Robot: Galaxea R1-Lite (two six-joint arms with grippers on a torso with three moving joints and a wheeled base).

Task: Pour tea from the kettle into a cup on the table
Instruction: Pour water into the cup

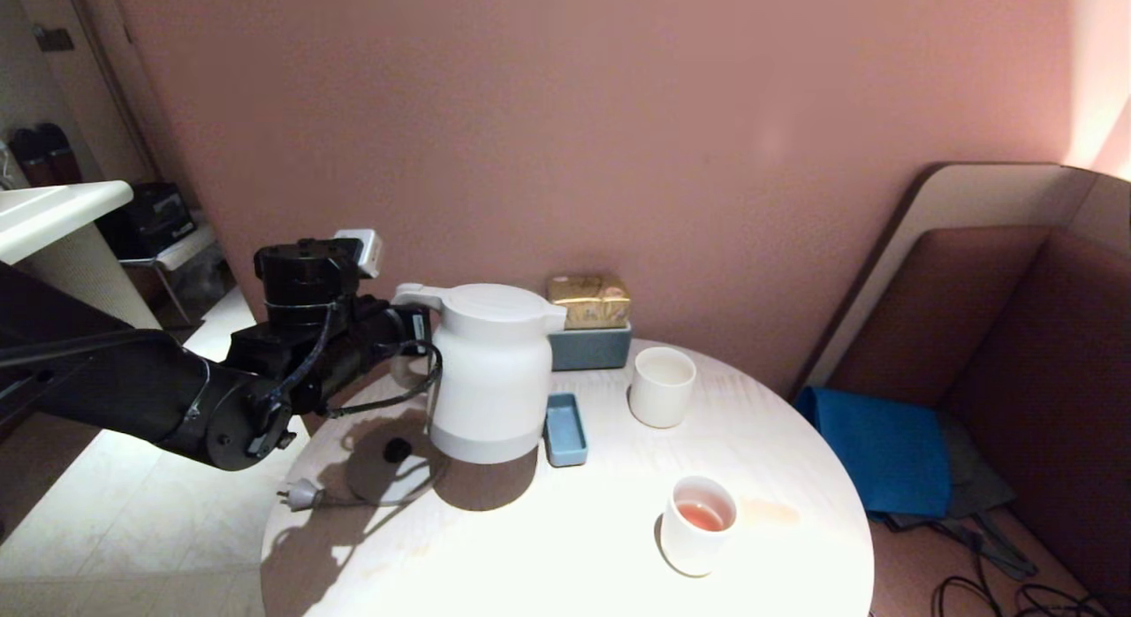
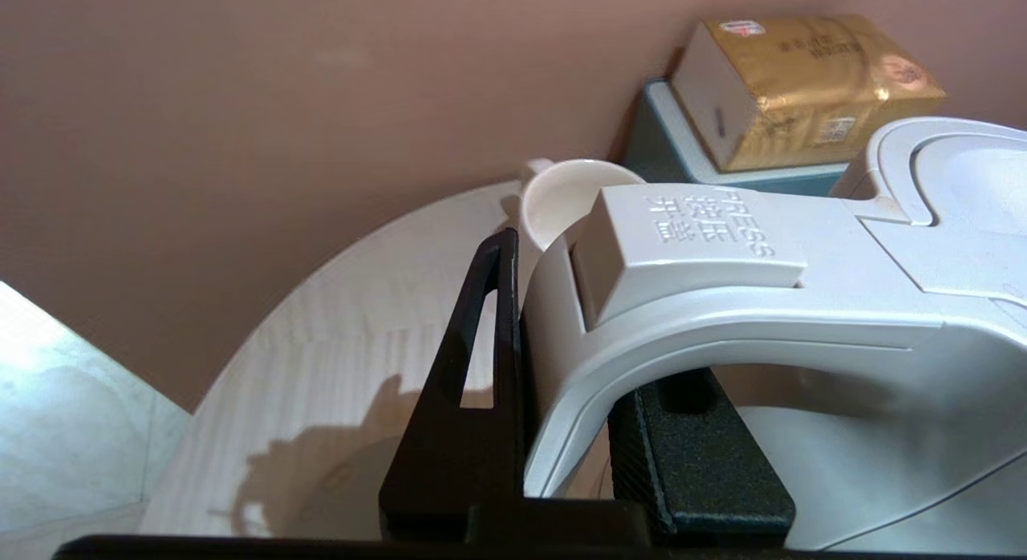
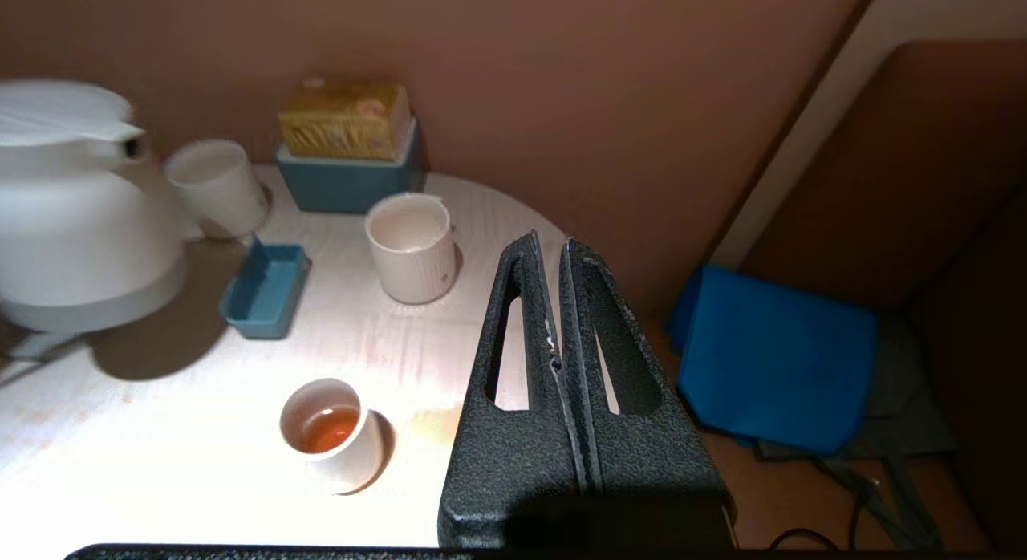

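Left gripper (image 2: pixel 562 432): matte black, wedge-shaped fingers (image 2: pixel 473 415) clamped on the kettle's handle (image 2: pixel 690 335), one slotted finger on the outer face, one grainy pad under the arch; it reached in level from the table's left side.
Kettle (image 1: pixel 491 369): smooth cream plastic, rounded body, flat lid, grey band at the base, short spout toward the tin; a raised "PRESS" tab sat on top of the handle. It was held upright above the table's back left, with its dark shadow just in front.
Base (image 1: pixel 389 465): round flat disc beside the kettle on the left, with a dark stud at its middle, a cord and a plug near the table edge.
Tray (image 1: pixel 565 430): small blue oblong, shallow walls, just beside the kettle's right.
Tin (image 1: pixel 590 346): grey-blue box against the pink wall, a gold foil pack (image 1: pixel 588 300) on top.
Cup (image 1: pixel 661 386): squat, white, faintly ribbed, to the right of the tray, apart from it.
Tumbler (image 1: pixel 698 524): white, near the front right, holding pale orange tea (image 1: pixel 701 515); a faint stain lay beside it.
Third cup (image 3: pixel 215 187): white, behind the kettle.
Table (image 1: pixel 565 555): round, white, faint wood grain; broad bare room at the front.
Right gripper (image 3: pixel 554 303): textured black fingers pressed together, holding nothing, above the table's right edge.
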